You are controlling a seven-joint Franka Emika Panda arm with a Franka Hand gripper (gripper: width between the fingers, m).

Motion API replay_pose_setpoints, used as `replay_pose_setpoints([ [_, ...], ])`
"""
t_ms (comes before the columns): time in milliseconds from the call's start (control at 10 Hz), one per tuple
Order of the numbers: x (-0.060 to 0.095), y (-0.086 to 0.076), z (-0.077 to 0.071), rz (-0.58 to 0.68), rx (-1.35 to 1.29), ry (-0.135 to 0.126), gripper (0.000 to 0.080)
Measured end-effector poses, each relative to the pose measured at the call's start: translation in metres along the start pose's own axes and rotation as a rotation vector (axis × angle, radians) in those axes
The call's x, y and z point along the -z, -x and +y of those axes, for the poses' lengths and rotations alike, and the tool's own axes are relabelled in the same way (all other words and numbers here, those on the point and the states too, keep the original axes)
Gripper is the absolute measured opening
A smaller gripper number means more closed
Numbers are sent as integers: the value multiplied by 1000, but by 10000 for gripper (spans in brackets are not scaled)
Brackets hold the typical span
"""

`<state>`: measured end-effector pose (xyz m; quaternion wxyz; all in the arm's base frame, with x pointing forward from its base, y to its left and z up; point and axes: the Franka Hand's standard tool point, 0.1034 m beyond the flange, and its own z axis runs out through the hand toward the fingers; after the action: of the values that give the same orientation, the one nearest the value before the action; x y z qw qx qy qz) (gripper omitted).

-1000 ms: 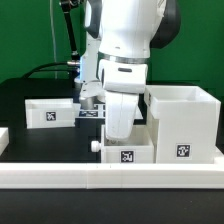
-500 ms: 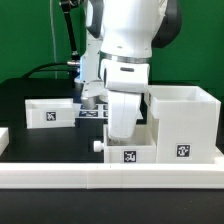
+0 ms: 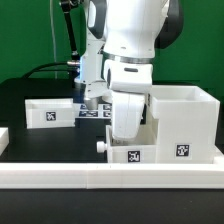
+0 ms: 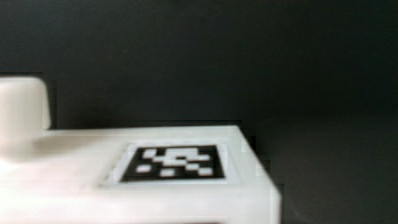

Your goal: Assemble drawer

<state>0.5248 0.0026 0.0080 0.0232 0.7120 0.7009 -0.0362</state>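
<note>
A small white knobbed tray [image 3: 118,156] with a square tag stands at the front, just to the exterior view's left of the large white cube-like housing [image 3: 180,120], its knob [image 3: 103,147] pointing left. My gripper [image 3: 128,140] reaches down into this tray; its fingertips are hidden by the tray's wall and it looks shut on the tray. The wrist view shows the tray's tagged face [image 4: 71,170] and its knob [image 4: 18,110] at the lower left, the rest mostly black; no fingers show there. A second small tray [image 3: 50,112] stands farther back at the left.
A long low white border bar [image 3: 110,178] runs along the front edge. The marker board [image 3: 95,113] lies on the black table behind the arm. A white piece [image 3: 3,138] shows at the left edge. Cables hang at the back.
My gripper and the small tray have slid together toward the exterior view's right, closer to the housing. The second tray and the housing have not moved.
</note>
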Motion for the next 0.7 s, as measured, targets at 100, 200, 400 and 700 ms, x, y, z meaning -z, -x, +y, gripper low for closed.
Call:
replay_pose_setpoints([
  [100,0,-4,0,2,-4,1,42],
  [200,1,-7,1,4,5,4,42],
  [400,1,-7,4,10,21,28,42],
  [700,1,-6,4,9,19,30,43],
])
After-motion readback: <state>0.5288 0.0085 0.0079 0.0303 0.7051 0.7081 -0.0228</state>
